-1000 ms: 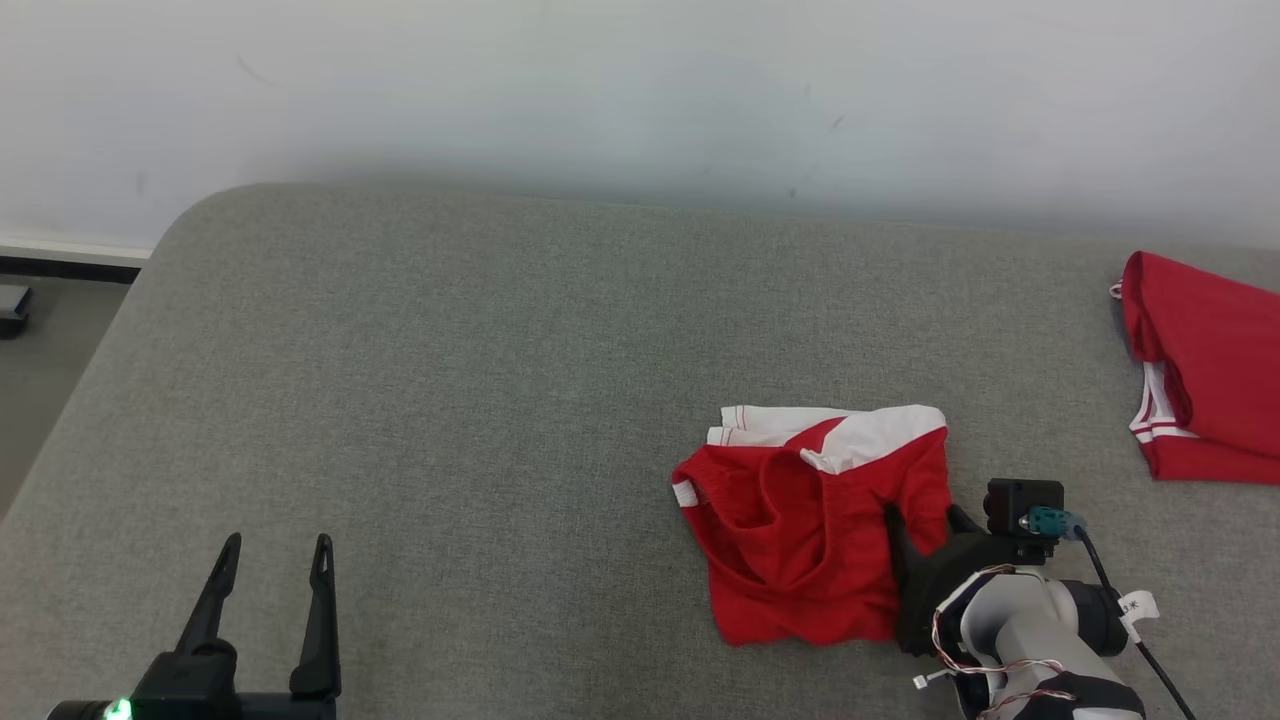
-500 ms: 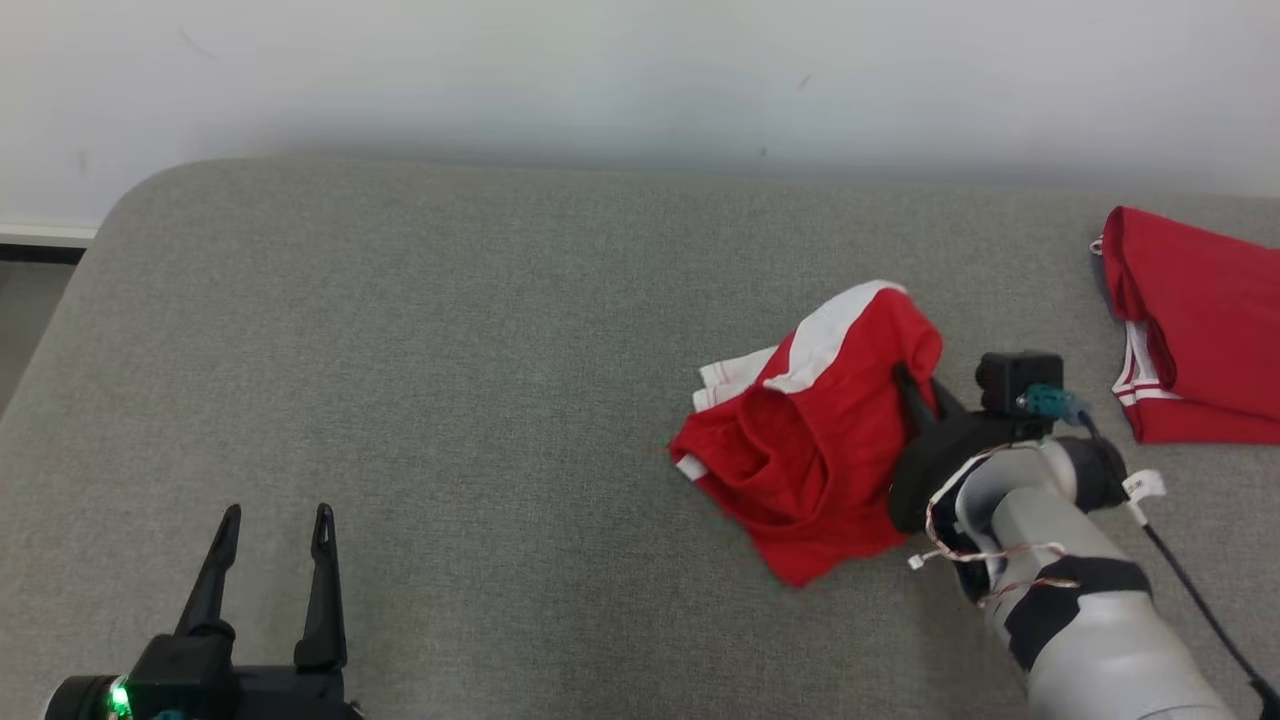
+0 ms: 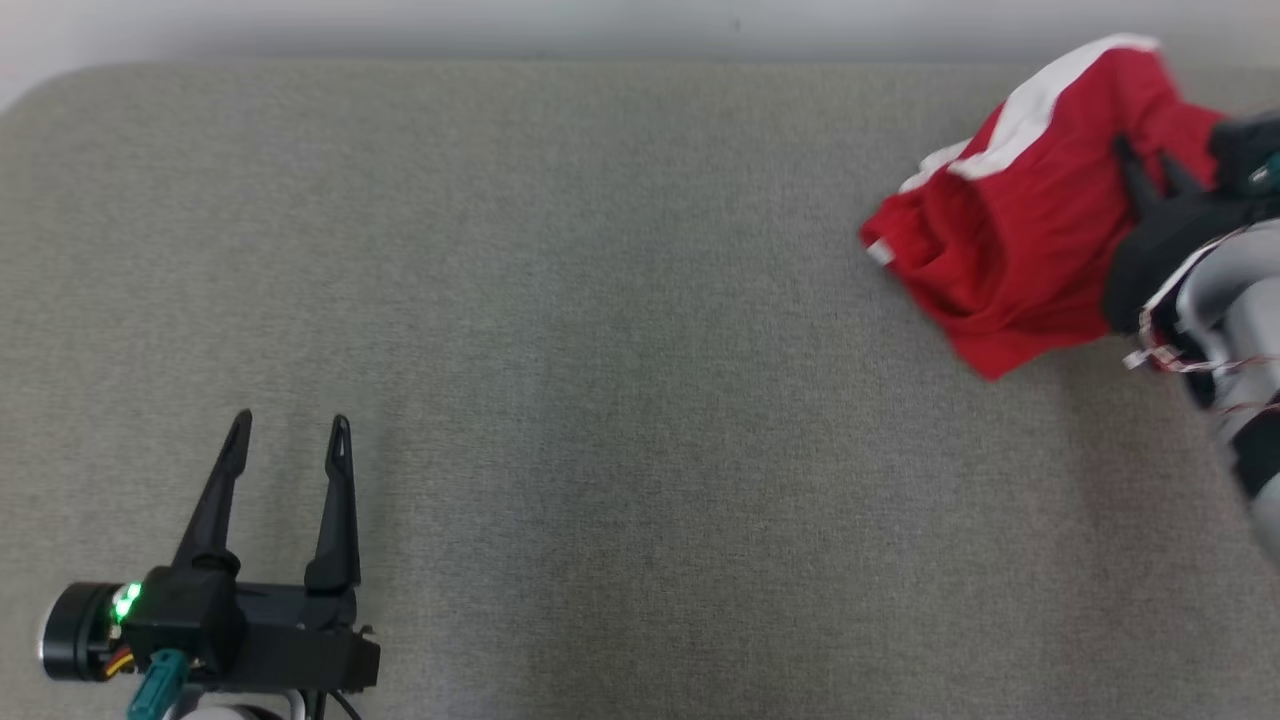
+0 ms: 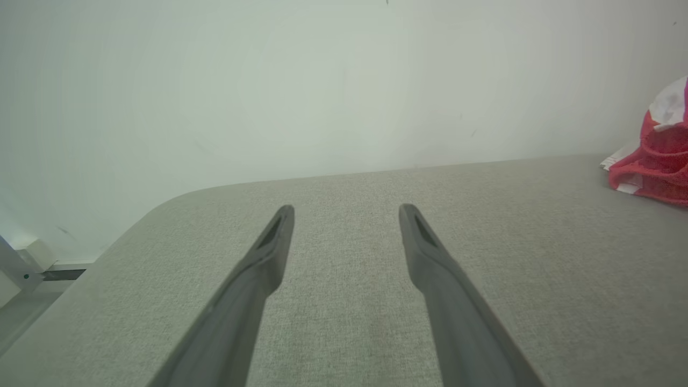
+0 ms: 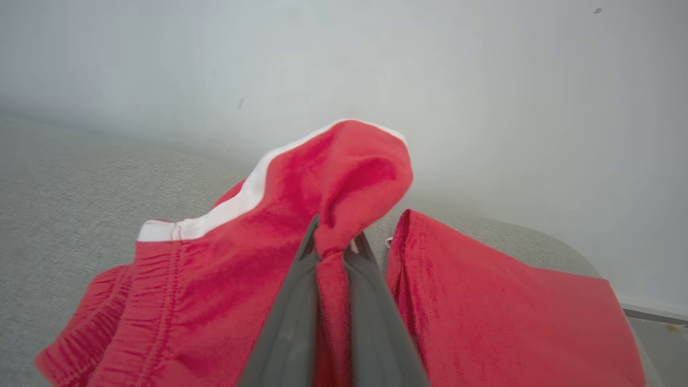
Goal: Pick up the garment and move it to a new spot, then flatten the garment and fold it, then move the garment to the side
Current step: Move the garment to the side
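The garment (image 3: 1010, 230) is a pair of red shorts with a white band, bunched at the upper right of the head view. My right gripper (image 3: 1145, 165) is shut on a pinch of its cloth and holds that part up, while the lower folds trail onto the grey padded surface (image 3: 600, 300). In the right wrist view the garment (image 5: 258, 252) drapes over and between the closed fingers of the right gripper (image 5: 333, 236). My left gripper (image 3: 290, 435) stands open and empty at the lower left, far from the cloth. The left wrist view shows the left gripper (image 4: 346, 215) open and the garment (image 4: 658, 156) at the far right.
A second red piece of clothing (image 5: 484, 306) lies folded flat just right of the held one, near the surface's rounded corner. A pale wall (image 4: 322, 80) runs along the far edge. Wide bare grey surface lies between the two grippers.
The right gripper went from open to shut on the garment and lifted one side of it off the surface. The head camera has swung, shifting the whole picture. The left gripper stayed open.
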Controlling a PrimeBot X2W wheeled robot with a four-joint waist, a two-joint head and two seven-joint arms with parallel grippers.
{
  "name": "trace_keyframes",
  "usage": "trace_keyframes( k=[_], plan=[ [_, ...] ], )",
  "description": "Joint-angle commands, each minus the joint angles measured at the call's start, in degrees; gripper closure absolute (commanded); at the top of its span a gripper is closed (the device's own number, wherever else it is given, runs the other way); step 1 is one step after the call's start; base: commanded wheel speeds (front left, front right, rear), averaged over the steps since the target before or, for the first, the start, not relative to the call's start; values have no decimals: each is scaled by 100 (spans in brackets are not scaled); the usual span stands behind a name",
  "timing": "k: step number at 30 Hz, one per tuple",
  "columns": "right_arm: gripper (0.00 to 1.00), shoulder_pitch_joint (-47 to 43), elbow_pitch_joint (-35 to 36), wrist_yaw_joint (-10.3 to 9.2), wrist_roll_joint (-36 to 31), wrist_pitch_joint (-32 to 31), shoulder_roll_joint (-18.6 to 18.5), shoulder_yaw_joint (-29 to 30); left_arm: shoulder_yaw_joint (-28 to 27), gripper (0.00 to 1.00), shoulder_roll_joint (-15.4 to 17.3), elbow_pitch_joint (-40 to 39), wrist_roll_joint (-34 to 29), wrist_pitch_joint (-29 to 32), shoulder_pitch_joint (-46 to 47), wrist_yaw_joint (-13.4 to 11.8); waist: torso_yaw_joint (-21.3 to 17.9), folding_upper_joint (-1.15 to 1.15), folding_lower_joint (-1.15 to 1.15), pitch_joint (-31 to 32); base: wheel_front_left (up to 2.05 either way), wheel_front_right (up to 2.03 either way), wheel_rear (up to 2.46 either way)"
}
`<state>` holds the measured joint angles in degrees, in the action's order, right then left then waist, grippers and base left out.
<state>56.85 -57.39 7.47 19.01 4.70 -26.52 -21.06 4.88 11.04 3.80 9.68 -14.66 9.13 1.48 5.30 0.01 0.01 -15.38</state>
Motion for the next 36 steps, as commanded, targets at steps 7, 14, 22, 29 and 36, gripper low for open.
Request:
trace_keyframes(
  k=[7,14,22,29,36],
  plan=[
    [100,673,110,-1,323,-422,-826,-316,-8,0,170,-298,-145,-46,348,84,-288,-1,-1,-835,0,0,0],
    [100,1088,226,-1,431,-676,-1515,-533,-129,0,306,-786,-207,-48,452,24,-423,-1,-1,-1225,0,0,0],
    [100,1262,398,-1,351,-762,-2172,-852,-239,0,450,-1411,-222,0,438,-46,-622,-1,-1,-1557,0,0,0],
    [100,1391,210,-1,175,-716,-2307,-877,-284,0,550,-1795,-231,104,450,-95,-712,-1,-1,-1810,0,0,0],
    [0,1532,36,-1,-29,-609,-2077,-808,-370,0,619,-1824,-180,135,396,-152,-794,-1,-1,-1849,0,0,0]
  ],
)
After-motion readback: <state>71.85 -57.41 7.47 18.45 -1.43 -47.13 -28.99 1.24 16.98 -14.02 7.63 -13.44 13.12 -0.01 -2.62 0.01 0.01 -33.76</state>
